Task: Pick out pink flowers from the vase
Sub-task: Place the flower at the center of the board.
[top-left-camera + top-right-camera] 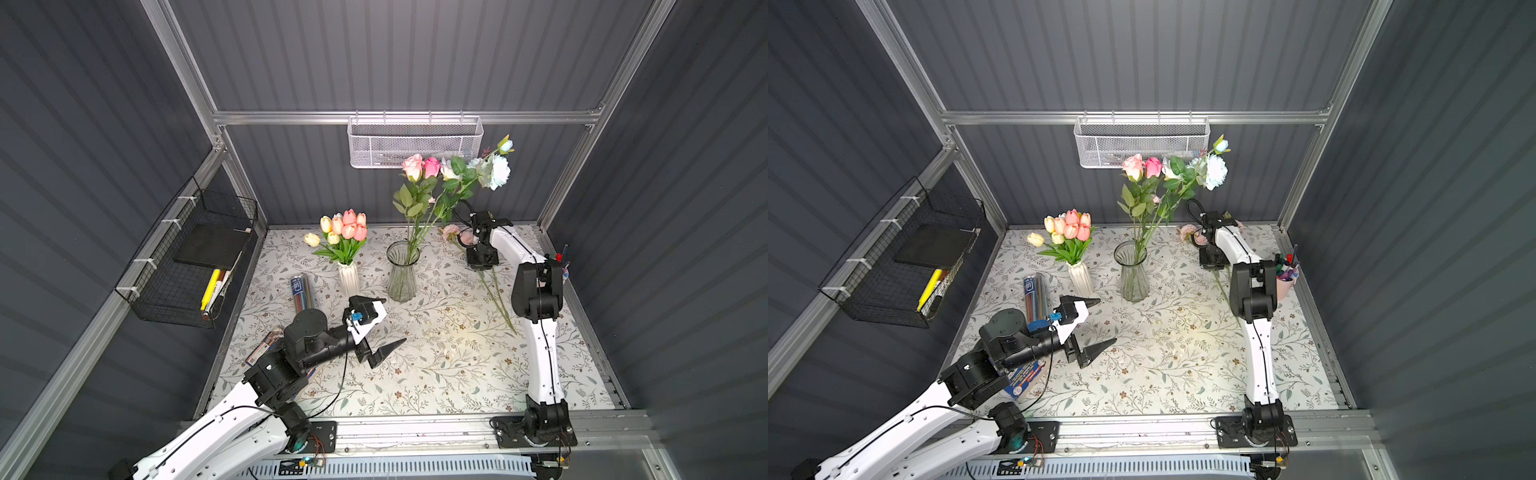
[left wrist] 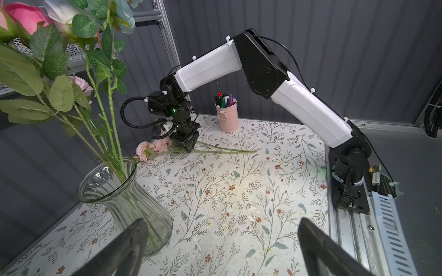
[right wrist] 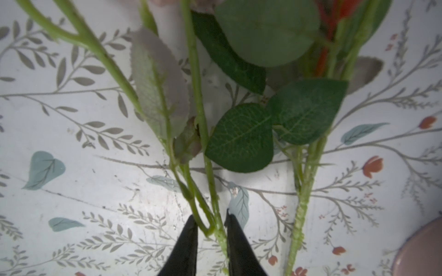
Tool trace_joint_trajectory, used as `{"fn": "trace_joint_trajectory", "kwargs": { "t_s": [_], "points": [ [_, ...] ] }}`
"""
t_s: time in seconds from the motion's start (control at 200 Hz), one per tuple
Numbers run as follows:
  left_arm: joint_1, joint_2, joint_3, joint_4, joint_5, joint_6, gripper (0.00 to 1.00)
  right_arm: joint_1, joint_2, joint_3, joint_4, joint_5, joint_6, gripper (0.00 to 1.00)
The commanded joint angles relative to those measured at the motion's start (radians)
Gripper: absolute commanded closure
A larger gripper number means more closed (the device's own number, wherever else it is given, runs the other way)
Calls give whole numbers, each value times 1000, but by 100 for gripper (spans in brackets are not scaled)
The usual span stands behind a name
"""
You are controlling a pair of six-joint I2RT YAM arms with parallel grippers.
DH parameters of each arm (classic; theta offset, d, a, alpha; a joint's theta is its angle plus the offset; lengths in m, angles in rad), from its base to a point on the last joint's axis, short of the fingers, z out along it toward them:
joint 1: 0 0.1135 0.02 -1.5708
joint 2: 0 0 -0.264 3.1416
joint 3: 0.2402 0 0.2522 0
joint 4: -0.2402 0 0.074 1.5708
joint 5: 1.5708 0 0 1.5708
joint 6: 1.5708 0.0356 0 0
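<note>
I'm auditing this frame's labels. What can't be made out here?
- Right gripper: right wrist view shows stems between its fingers; clamped or loose, unclear.
- Pink blooms on the table: partly behind the right arm in both top views.
- Pen cup: mostly behind that arm's elbow in a top view.

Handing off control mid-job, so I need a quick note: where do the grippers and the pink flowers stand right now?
Left gripper: open, empty, near the glass vase.
Right gripper: down at the table, jaws astride the stems of pink flowers lying there; grip unclear.
Done: those pink flowers are out.
To do: two pink roses in the glass vase; pink tulips in the white vase.
</note>
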Motion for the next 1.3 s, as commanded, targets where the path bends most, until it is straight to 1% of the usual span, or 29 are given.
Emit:
{"fn": "trace_joint_trajectory", "kwargs": {
  "t_s": [0.0, 0.055, 0.24, 0.355, 0.505, 0.61, 0.715, 0.85, 0.981, 1.121, 1.196, 1.296],
  "points": [
    [-4, -10, -15, 7, 5, 16, 1, -39, 39, -11, -23, -67, 106, 81],
    [-4, -12, -16, 7, 3, 17, 1, -50, 39, -12, -20, -84, 131, 82],
    [-4, -14, -16, 7, 1, 17, 1, -58, 23, -27, 3, -62, 172, 85],
    [-5, -12, -14, 7, -1, 17, 1, -68, 4, -55, 46, -80, 210, 87],
    [-3, -11, -15, 5, -4, 19, 1, -87, -23, -93, 98, -91, 296, 89],
    [-4, -11, -16, 5, -5, 19, 1, -95, -56, -137, 155, -110, 333, 88],
    [-4, -11, -16, 5, -7, 19, 1, -94, -102, -172, 179, -133, 325, 80],
    [-4, -15, -16, 4, -7, 21, 1, -95, -229, -305, 281, -148, 290, 73],
    [-5, -17, -15, 3, -10, 22, 1, -95, -352, -405, 321, -158, 254, 67],
    [-3, -18, -11, -1, -35, 19, 1, -94, -502, -517, 369, -144, 249, 65],
    [-4, -9, 6, -7, -65, 15, 1, -94, -589, -567, 379, -120, 258, 64],
    [-5, 1, 46, -13, -126, -22, 1, -96, -714, -664, 439, -113, 279, 64]
  ]
}}
